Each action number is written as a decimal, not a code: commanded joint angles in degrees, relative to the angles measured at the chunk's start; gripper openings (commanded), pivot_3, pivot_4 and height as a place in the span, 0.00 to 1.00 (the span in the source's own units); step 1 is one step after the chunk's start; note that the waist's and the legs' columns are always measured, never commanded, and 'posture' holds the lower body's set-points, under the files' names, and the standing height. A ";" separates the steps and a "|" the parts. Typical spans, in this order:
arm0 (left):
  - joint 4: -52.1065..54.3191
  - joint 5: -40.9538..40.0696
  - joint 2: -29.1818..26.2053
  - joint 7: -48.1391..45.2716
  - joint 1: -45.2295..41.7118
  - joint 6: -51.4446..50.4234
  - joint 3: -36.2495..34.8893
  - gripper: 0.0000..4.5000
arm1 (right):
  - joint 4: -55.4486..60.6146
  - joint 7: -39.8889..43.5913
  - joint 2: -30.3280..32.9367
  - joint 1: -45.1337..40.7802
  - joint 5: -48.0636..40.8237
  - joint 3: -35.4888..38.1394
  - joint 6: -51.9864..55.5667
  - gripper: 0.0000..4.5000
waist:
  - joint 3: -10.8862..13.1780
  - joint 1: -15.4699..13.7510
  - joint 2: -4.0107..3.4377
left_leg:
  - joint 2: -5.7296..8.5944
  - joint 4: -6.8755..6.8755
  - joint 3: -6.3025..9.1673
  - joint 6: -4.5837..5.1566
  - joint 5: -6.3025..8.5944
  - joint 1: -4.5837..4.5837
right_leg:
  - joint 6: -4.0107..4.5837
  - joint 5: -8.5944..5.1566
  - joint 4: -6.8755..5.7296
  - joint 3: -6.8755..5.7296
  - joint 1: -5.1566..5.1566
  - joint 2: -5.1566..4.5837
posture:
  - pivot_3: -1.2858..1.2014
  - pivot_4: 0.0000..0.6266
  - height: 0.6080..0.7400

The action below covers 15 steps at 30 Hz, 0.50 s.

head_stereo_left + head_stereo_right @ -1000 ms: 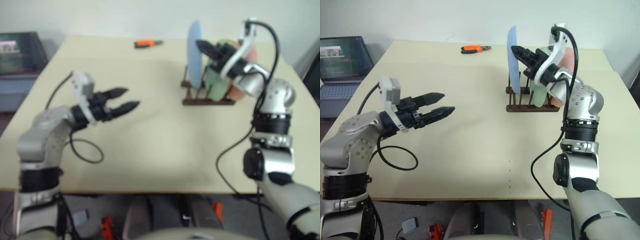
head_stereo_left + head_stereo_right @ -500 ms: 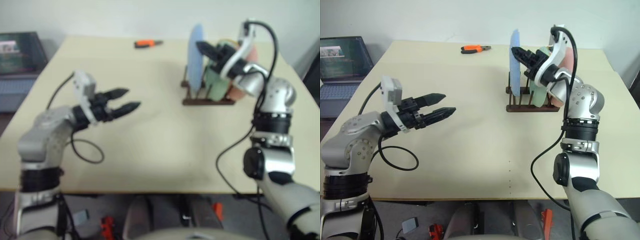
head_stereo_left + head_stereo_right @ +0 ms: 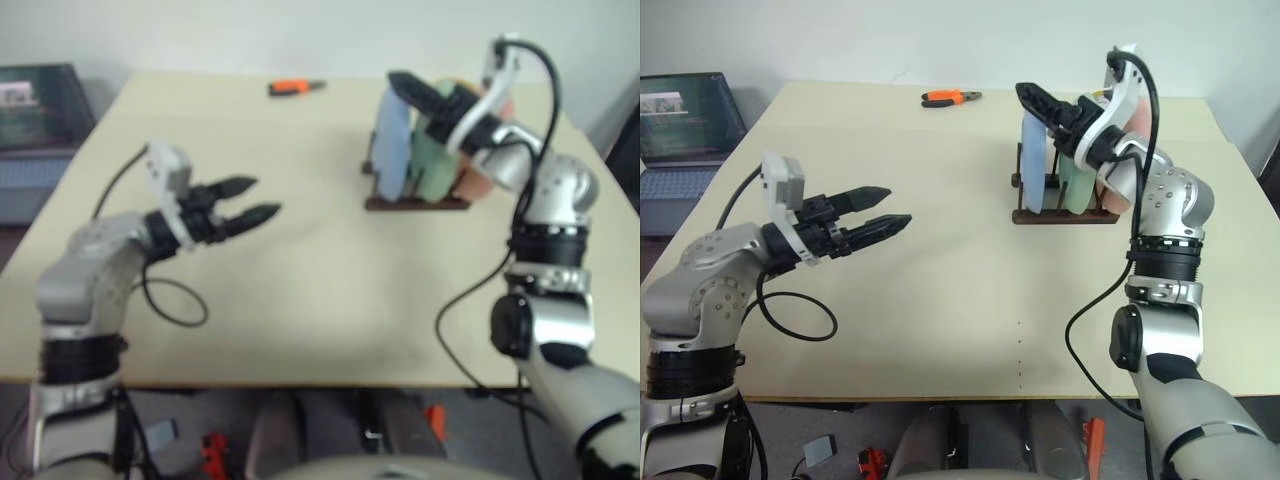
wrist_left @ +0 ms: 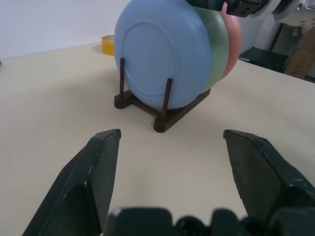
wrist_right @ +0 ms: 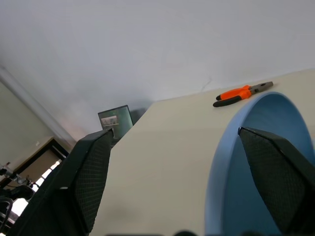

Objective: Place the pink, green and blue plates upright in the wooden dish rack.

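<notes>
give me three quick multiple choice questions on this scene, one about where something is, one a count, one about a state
1. Where do the orange-handled pliers lie?
A. on the table's far side
B. inside the rack
C. under the left hand

2. How many plates stand in the wooden dish rack?
A. one
B. two
C. three

3. How is the right hand at the blue plate?
A. shut on its rim
B. open over its top edge
C. flat on the table

Answers:
1. A, they lie near the far edge of the table, beyond the rack.
2. C, the blue plate, green plate and pink plate stand side by side.
3. B, its fingers are spread apart in the right wrist view, with the blue rim between them.
</notes>
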<state>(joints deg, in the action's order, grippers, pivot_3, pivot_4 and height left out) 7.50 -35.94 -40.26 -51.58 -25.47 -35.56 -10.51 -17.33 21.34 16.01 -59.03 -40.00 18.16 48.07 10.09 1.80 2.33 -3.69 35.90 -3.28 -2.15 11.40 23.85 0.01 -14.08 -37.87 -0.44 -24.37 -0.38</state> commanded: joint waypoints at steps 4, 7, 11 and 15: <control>2.17 -0.08 -0.14 0.38 -0.56 0.71 -0.27 0.82 | 1.76 2.73 1.98 -1.12 3.49 -2.83 -4.80 1.00 | 0.00 0.00 -0.01 | 0.00 -0.01 0.01 0.00 0.00 0.00 | 0.00 0.00 0.00 -0.01 -0.01 0.01 | 0.52 0.24 1.00; 2.14 -0.09 -0.31 0.35 -0.51 0.69 -0.37 0.82 | 2.50 4.04 2.65 -0.96 4.34 -3.76 -5.82 1.00 | 0.00 0.00 -0.01 | 0.00 -0.02 -0.01 0.00 0.00 0.01 | 0.00 0.00 0.02 0.00 -0.01 0.01 | 0.52 0.24 1.00; 2.46 -0.08 -1.66 -0.05 -0.25 0.44 -1.19 0.82 | 4.76 7.27 6.20 -1.24 7.03 -6.39 -7.59 1.00 | 0.02 -0.04 -0.03 | 0.00 -0.02 0.01 0.00 0.00 0.02 | 0.00 0.00 0.03 -0.01 -0.01 0.00 | 0.52 0.24 1.00; 4.50 -1.09 -4.70 -1.40 0.47 -0.03 -3.06 0.82 | 10.49 15.59 13.56 -0.07 7.25 -9.68 -6.04 1.00 | 0.04 -0.09 -0.05 | 0.01 -0.08 0.00 0.00 0.00 0.04 | 0.00 0.00 0.12 -0.01 -0.03 0.00 | 0.52 0.24 1.00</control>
<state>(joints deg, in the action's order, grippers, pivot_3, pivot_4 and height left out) 8.98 -36.07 -43.34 -52.12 -24.93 -35.83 -10.97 -11.46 32.82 26.96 -58.79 -32.44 8.85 42.07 10.13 1.71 2.28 -3.69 35.80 -3.28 -2.14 11.40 23.90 0.01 -14.09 -37.73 -0.46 -24.40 -0.38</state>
